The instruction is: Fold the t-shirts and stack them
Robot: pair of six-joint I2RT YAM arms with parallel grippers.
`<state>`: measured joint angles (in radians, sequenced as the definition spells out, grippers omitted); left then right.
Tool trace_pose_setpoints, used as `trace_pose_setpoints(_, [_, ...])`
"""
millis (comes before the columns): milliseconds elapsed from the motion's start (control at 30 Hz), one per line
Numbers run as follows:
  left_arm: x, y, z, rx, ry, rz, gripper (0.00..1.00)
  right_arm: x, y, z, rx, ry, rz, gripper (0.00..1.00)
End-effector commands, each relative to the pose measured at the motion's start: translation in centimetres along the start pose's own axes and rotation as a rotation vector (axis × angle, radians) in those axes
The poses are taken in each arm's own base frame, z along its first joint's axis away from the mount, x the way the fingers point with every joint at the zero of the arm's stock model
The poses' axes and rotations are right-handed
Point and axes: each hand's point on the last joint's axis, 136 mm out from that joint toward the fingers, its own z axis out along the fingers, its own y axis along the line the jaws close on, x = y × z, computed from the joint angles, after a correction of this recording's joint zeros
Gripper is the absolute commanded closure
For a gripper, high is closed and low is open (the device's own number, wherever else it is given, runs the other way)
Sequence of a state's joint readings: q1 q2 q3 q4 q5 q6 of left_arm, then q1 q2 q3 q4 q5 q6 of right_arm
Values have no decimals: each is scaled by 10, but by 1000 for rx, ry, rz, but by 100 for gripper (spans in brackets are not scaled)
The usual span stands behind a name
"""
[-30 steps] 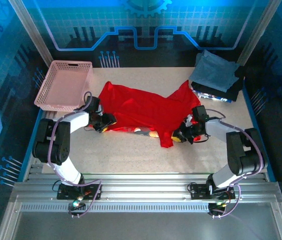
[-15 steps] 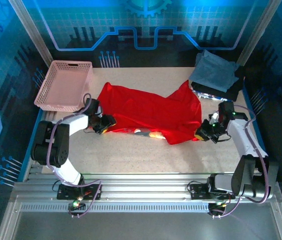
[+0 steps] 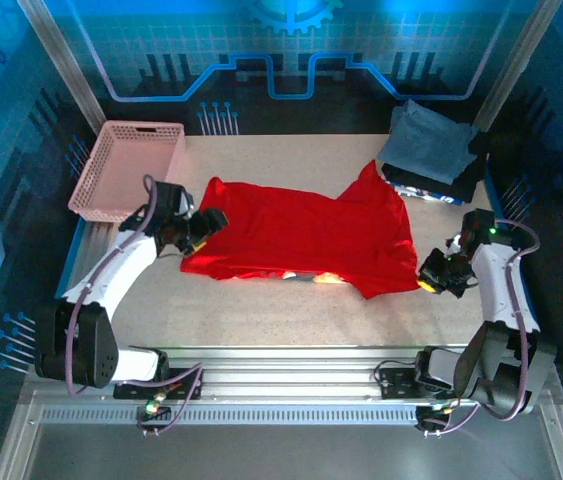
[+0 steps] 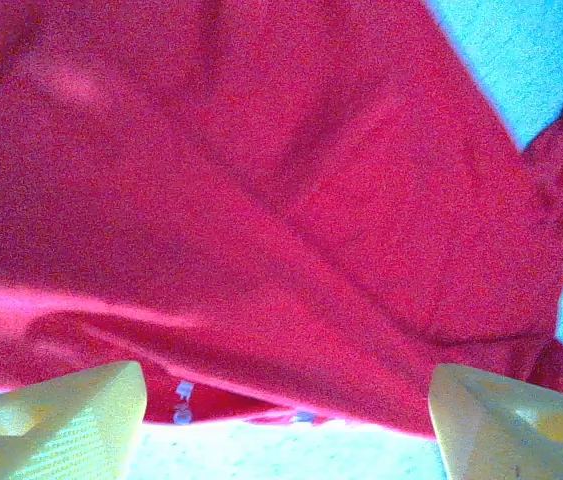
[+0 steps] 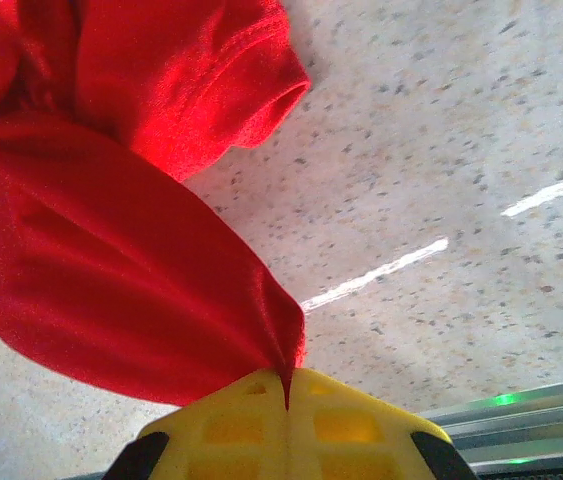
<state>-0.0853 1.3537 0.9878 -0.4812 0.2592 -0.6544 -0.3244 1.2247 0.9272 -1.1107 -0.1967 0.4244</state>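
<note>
1. Red cloth takes up the middle of the top external view. The red t-shirt (image 3: 301, 235) lies spread across the speckled table (image 3: 261, 305), long side running left to right, with one sleeve pointing toward the far right corner.
   - The left gripper (image 3: 204, 225) sits at the shirt's left edge, just beside the pink basket (image 3: 126, 170) in the far left corner.
   - The right gripper (image 3: 431, 275) is at the shirt's near right corner, where the cloth is drawn out to a point.
   - In the far right corner a folded grey-blue shirt (image 3: 429, 140) rests on top of folded dark shirts (image 3: 466, 182), apart from the red one.

2. In the left wrist view, the red t-shirt (image 4: 261, 200) covers nearly everything ahead of the camera, creased in long diagonal folds.
   - The left gripper (image 4: 286, 385) has its two yellow fingers (image 4: 71, 420) spread wide at the bottom corners, released, with no cloth pinched between them.
   - A strip of pale table shows between them below the shirt's edge.
   - Small white marks sit near that edge, too small to read.

3. In the right wrist view, the right gripper (image 5: 286, 385) is clenched on the red t-shirt (image 5: 111, 290).
   - The yellow fingers meet on a narrow tip of fabric, and the cloth fans out from there to the left and upward.
   - A hemmed sleeve lies on the table (image 5: 461, 150) further up.
</note>
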Motion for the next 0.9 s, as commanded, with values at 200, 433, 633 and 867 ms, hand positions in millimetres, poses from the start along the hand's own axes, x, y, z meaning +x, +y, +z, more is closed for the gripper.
trace_pose_setpoints(200, [-13,40,23,-187,84,-80,32,-10,-2,-5,-13,-13,9,100])
trace_pose_setpoints(433, [-7,66,44,-289,144,-77,41,-7,-3,0,-16,2,0,100])
trace_pose_setpoints(633, [-8,86,61,-354,141,-139,44,-8,0,0,-33,1,-10,100])
trace_pose_setpoints(867, [-20,84,80,-323,96,-239,46,-7,2,0,-48,2,-23,100])
